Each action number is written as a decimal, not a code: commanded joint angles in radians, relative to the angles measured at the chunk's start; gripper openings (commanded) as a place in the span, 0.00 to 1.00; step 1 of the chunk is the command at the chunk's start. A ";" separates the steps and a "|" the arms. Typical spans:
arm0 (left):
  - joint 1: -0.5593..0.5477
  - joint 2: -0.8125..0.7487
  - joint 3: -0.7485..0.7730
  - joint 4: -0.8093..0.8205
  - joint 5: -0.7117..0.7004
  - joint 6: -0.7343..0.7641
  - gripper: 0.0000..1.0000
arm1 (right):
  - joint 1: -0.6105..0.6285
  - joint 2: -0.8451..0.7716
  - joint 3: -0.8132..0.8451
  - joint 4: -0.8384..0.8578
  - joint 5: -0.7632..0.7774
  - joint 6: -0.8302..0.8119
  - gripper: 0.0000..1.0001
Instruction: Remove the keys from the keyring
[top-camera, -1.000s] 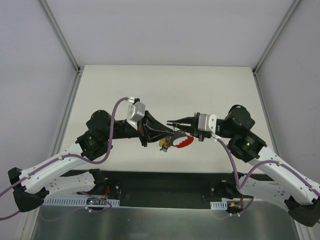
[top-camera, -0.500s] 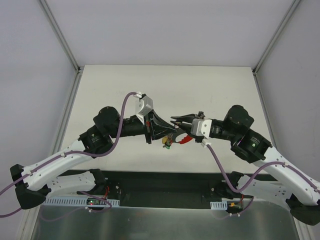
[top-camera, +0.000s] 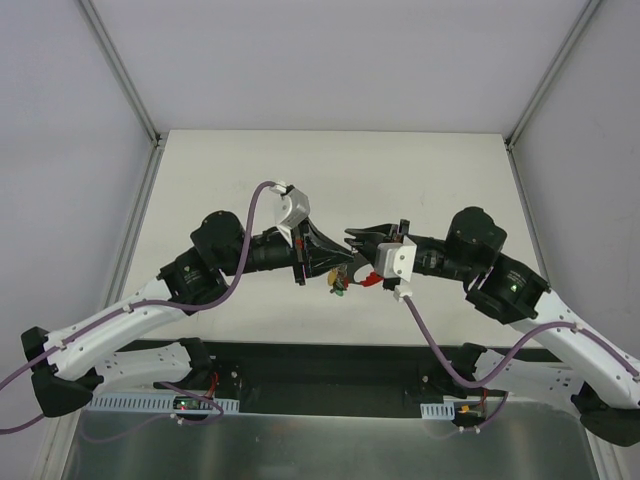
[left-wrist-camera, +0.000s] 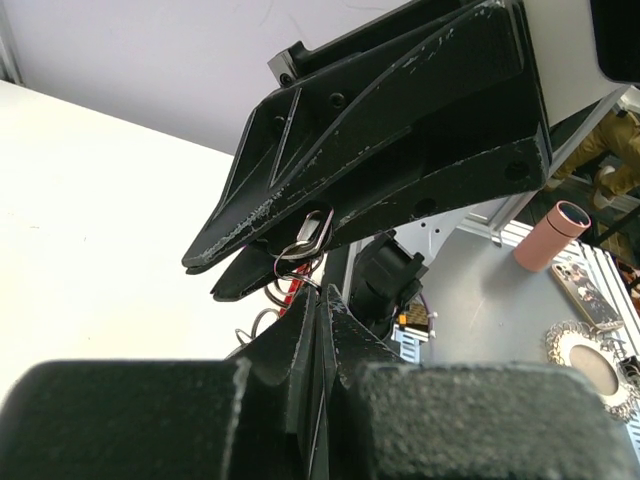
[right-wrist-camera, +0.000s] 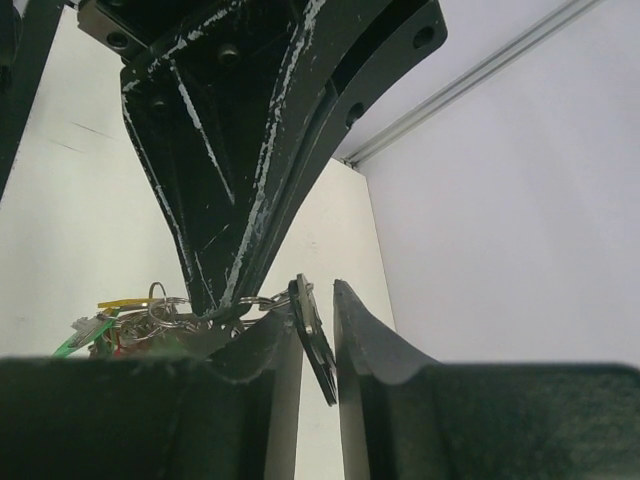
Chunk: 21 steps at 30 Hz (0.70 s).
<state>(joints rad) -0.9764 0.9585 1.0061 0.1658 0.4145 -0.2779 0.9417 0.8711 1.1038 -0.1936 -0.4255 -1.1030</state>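
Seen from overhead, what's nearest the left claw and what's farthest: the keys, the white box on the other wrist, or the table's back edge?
1. The keys, hanging right at the left gripper tips.
2. The white box, just to its right, on the right wrist.
3. The table's back edge, well beyond, at the top.

keys (top-camera: 338, 284) got red, yellow and green heads, keyring (left-wrist-camera: 308, 232) is plain silver, right gripper (left-wrist-camera: 203, 277) is black with whitish scuffs
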 joint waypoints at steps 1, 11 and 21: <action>0.005 0.017 0.037 -0.009 -0.117 0.029 0.00 | 0.028 -0.014 0.068 -0.009 -0.053 -0.032 0.21; 0.008 0.032 0.032 -0.017 -0.172 0.029 0.00 | 0.042 -0.004 0.114 -0.136 -0.027 -0.054 0.21; 0.010 0.051 0.037 -0.006 -0.155 0.016 0.00 | 0.051 -0.011 0.113 -0.144 -0.009 -0.075 0.02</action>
<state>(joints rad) -0.9760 0.9939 1.0096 0.1211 0.3313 -0.2749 0.9585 0.8814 1.1572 -0.3851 -0.3553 -1.1763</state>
